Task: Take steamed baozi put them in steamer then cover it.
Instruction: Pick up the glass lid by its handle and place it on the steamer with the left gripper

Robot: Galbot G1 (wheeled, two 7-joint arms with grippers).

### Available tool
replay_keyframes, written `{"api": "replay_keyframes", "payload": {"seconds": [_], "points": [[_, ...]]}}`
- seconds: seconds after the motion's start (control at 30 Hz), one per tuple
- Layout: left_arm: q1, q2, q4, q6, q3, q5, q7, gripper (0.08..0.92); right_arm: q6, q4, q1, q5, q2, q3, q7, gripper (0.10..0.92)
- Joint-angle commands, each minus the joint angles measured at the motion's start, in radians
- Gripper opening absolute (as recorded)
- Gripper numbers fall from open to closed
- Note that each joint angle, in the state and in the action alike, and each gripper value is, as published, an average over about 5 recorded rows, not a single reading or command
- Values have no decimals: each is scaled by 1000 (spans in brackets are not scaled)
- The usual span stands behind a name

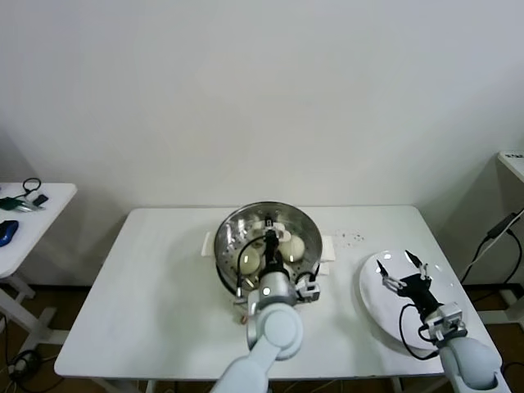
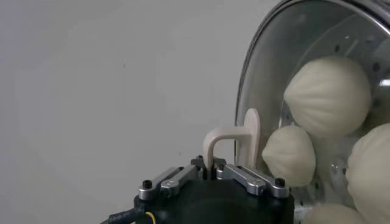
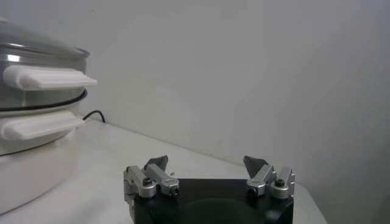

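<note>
Left tool (image 2: 213, 173) pinching the glass lid (image 2: 304, 91) by its white handle (image 2: 234, 143), seated on the steamer (image 1: 229, 233) mid-desk over 4 baozi (image 2: 329, 94). Right tool (image 1: 401, 270) spread, idle over the plate (image 1: 372, 299) near the right edge.

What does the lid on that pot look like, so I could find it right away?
On the white table, look at the shiny steel steamer in the middle. The lid sits on top: round clear glass, buns showing through, the left gripper shut on its pale handle. The white plate nearby is flat and bare.
</note>
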Motion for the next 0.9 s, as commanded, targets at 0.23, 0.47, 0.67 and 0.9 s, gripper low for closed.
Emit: {"api": "replay_keyframes", "payload": {"seconds": [0.23, 0.47, 0.67, 0.9], "points": [[-6, 30, -56, 49, 12, -37, 39, 199, -51, 16, -8, 34, 2, 15, -8, 823], [-2, 89, -136, 49, 31, -86, 33, 400, -64, 17, -12, 50, 2, 21, -8, 823], [41, 159, -235, 49, 32, -147, 21, 573, -66, 13, -12, 49, -2, 24, -9, 823], [115, 243, -363, 49, 12, -280, 6, 768, -67, -4, -2, 48, -5, 23, -10, 823]]}}
